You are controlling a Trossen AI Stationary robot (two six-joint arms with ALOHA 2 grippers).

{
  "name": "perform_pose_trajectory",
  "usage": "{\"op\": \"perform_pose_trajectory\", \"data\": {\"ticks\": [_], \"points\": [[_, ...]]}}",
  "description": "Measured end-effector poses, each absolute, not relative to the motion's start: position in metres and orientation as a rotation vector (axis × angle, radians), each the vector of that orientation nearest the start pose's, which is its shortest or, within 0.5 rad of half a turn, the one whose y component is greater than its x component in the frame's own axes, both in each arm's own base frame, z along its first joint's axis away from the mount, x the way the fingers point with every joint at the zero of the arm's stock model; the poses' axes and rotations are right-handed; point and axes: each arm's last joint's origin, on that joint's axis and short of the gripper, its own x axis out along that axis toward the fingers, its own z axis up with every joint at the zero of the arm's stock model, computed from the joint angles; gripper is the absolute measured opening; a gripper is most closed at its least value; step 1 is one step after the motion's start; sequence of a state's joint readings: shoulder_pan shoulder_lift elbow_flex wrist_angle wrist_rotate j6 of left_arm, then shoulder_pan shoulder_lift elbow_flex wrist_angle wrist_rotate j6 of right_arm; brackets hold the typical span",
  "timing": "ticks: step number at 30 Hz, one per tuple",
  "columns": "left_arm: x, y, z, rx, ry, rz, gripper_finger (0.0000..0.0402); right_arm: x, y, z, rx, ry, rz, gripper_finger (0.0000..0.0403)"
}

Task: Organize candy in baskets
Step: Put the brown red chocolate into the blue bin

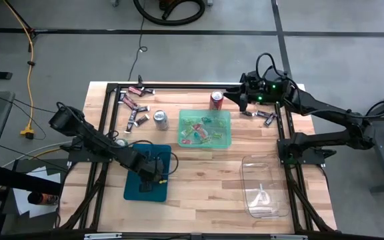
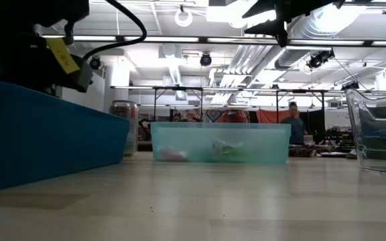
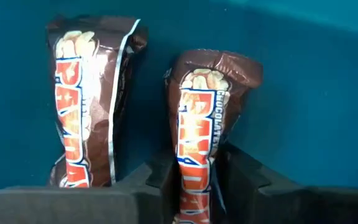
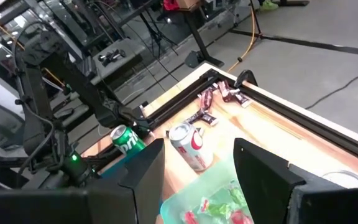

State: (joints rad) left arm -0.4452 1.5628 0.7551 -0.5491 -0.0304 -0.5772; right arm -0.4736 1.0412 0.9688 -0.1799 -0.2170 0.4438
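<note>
High view: left end effector (image 1: 153, 168) down inside teal basket (image 1: 133, 189); right end effector (image 1: 235, 97) hovers near red can (image 1: 217, 100).
Left wrist view: fingers flank a brown bar (image 3: 202, 124), grip unclear; second bar (image 3: 89, 93) beside.
Right wrist view: fingers spread, empty.

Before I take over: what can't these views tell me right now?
- Left tool: left wrist view shows a bar between its fingers, but not whether they grip; the arm hides it from above.
- Teal basket contents: low view shows only its wall.
- Clear basket: looks empty, but glare obscures part of it.
- Far-edge candies: wrappers too small.
</note>
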Motion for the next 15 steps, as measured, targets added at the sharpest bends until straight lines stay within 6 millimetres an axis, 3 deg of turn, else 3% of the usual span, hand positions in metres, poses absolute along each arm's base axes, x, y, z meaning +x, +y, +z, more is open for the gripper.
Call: {"op": "perform_pose_trajectory", "data": {"ticks": [7, 15], "points": [[0.232, -0.104, 0.15, -0.261, 1.363, 0.027, 0.0152, 0.206, -0.098, 0.348, 0.531, 0.196, -0.309, 0.0186], [0.233, -0.087, 0.2, -0.437, 1.388, -0.158, 0.0216, 0.206, -0.098, 0.348, 0.531, 0.196, -0.309, 0.0186]]}}
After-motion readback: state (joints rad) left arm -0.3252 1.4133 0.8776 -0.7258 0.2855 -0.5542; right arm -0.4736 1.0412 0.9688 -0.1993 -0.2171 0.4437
